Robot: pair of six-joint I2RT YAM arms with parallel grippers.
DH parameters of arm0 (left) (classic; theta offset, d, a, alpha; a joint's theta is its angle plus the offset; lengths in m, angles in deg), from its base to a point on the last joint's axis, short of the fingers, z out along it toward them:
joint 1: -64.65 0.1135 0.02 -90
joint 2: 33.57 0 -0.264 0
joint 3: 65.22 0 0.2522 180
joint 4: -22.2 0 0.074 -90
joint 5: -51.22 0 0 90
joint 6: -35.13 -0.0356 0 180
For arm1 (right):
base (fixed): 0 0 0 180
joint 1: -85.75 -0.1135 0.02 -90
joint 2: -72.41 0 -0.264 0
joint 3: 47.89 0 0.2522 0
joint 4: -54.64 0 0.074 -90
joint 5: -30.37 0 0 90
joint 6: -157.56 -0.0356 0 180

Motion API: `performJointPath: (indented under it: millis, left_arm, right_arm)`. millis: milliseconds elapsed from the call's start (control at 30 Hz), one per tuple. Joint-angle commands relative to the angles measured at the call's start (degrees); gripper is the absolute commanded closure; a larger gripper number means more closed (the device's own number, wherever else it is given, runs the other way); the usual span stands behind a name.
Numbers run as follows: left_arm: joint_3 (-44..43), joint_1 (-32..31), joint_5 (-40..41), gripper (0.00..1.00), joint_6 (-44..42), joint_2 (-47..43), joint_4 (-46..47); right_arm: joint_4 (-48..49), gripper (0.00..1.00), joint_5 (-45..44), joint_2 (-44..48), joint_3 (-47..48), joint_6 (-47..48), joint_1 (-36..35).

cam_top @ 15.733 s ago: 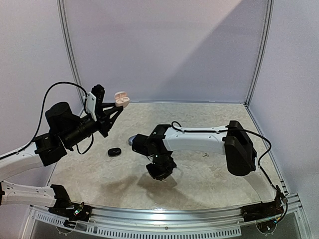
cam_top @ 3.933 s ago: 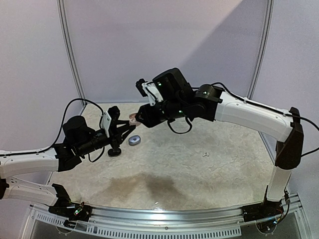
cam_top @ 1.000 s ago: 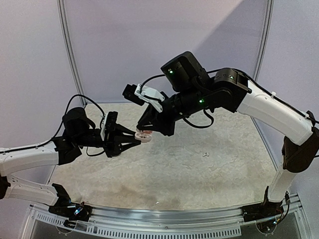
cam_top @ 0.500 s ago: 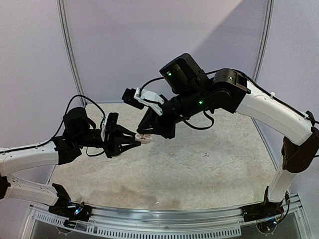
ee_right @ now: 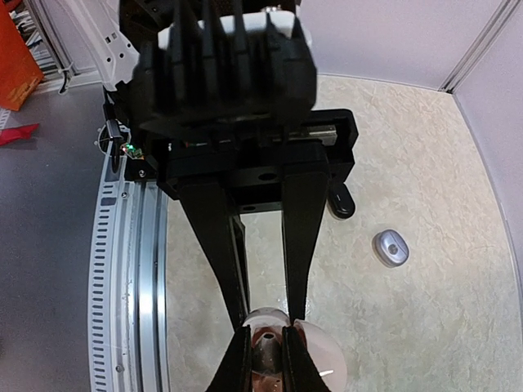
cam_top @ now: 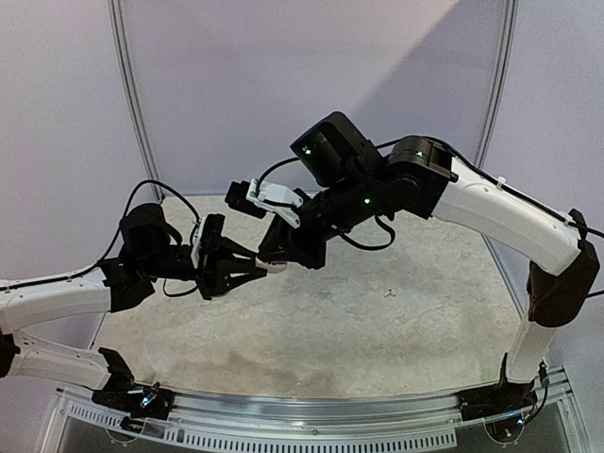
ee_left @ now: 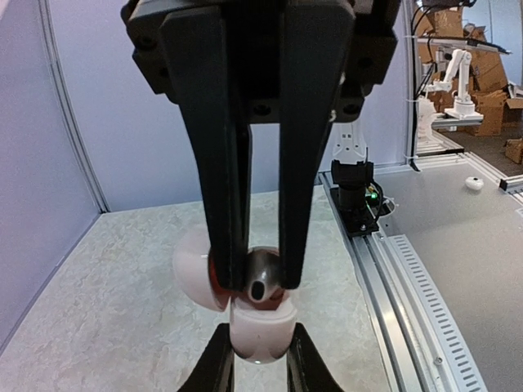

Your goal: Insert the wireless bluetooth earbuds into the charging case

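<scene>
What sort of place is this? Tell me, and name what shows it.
Probably a robotics lab workcell. The stone-patterned table is fenced by pale panel walls on a metal frame, and beyond it the left wrist view shows another small white robot arm beside stacked cardboard boxes.

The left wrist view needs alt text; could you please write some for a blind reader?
The right gripper reaches down from the top, pinching a silvery grey earbud at the mouth of an open white charging case, which the left gripper grips from below. A marbled table lies behind.
</scene>
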Motion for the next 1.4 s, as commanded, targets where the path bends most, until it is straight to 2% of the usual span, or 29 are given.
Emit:
performJointPath:
  millis: [0,167,300,567,800,933,1033,1167,1267,1367]
  left_arm:
    - [-0.99,0.39,0.36,1.0,0.53,0.23,0.97]
    - [-0.99,0.25,0.32,1.0,0.95,0.12,1.43]
    - [-0.58,0.25,1.3,1.0,2.22,-0.5,1.0]
    - [0.51,0.5,4.12,1.0,5.39,-1.97,0.98]
    - [1.94,0.94,9.43,1.0,11.91,-3.45,1.96]
    - [3.02,1.37,13.5,1.0,16.02,-4.8,1.95]
    - [3.76,1.86,16.51,1.0,17.78,-6.43,0.65]
    - [4.85,2.69,19.82,1.0,19.64,-8.72,-0.73]
    - [5.75,3.42,21.61,1.0,20.63,-10.69,-1.49]
    - [6.94,3.84,23.36,1.0,20.62,-13.09,-2.25]
  right_arm:
    - [-0.9,0.99,-1.53,-1.83,1.2,1.96,-0.57]
    - [0.69,0.79,-2.77,-2.55,1.18,2.93,-0.61]
    - [1.71,0.69,-3.74,-2.23,2.25,2.84,-0.7]
    - [8.11,0.54,-5.03,0.27,3.52,1.64,-0.86]
    - [16.41,0.48,-7.36,3.86,3.69,-3.95,0.26]
    - [18.93,0.48,-14.37,6.46,3.76,-17.48,5.09]
    - [15.7,0.47,-20.57,8.53,2.62,-28.06,11.24]
    - [4.56,0.46,-27.19,9.42,-0.36,-43.63,17.93]
    - [-6.64,0.42,-28.11,7.67,-3.45,-50.52,23.11]
    - [-12.22,0.4,-27.75,4.21,-7.64,-54.85,26.42]
